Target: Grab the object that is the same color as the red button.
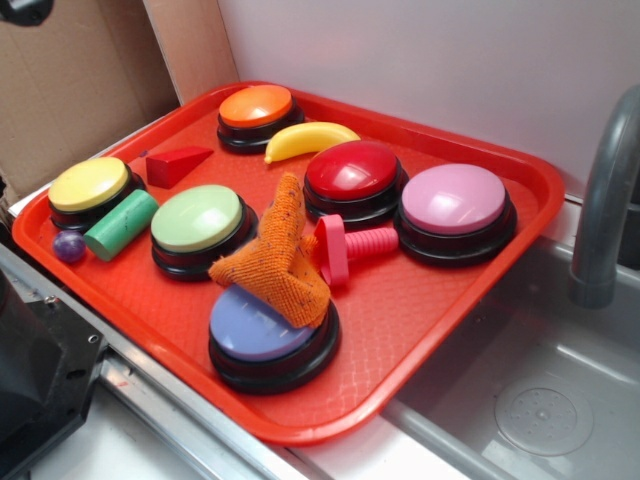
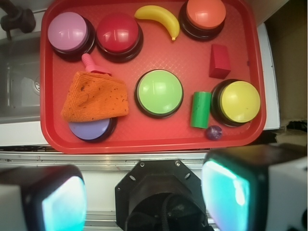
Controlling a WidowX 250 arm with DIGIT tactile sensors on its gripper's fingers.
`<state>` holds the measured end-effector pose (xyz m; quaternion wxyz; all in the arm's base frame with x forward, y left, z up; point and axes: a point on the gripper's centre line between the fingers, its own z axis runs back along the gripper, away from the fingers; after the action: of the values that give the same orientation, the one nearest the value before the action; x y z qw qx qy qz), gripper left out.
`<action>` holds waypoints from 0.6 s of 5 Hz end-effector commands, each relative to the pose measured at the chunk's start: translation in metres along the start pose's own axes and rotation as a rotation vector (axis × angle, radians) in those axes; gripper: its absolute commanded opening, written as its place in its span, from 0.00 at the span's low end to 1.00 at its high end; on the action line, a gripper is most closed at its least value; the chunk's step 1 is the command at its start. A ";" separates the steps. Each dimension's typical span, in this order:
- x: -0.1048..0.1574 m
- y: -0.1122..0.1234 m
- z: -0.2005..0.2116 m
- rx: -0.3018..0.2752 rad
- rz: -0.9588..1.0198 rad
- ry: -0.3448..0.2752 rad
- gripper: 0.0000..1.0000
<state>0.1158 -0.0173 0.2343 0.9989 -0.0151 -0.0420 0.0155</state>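
The gripper (image 2: 144,192) hangs nearest the wrist camera, jaws spread wide and empty, above the near rim of the red tray (image 2: 144,142). Beyond lies the green button (image 2: 159,92). Farther on, the dark red wedge (image 2: 220,61) sits between the yellow button (image 2: 239,101) and orange button (image 2: 206,13), well apart from the red button (image 2: 118,32).

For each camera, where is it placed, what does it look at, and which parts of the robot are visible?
Exterior: beside the tray, angled down across it; only dark robot hardware at the lower left edge and top left corner.
Wrist: high above, looking down on the tray; the open gripper fills the bottom.
Shared: red button, dark red wedge, orange cloth.
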 end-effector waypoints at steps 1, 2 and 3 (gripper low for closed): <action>0.000 0.000 0.000 0.000 0.000 0.000 1.00; 0.014 0.012 -0.009 0.030 -0.031 -0.028 1.00; 0.033 0.037 -0.032 0.047 -0.024 -0.020 1.00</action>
<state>0.1507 0.0200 0.1955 0.9992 0.0083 -0.0384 0.0085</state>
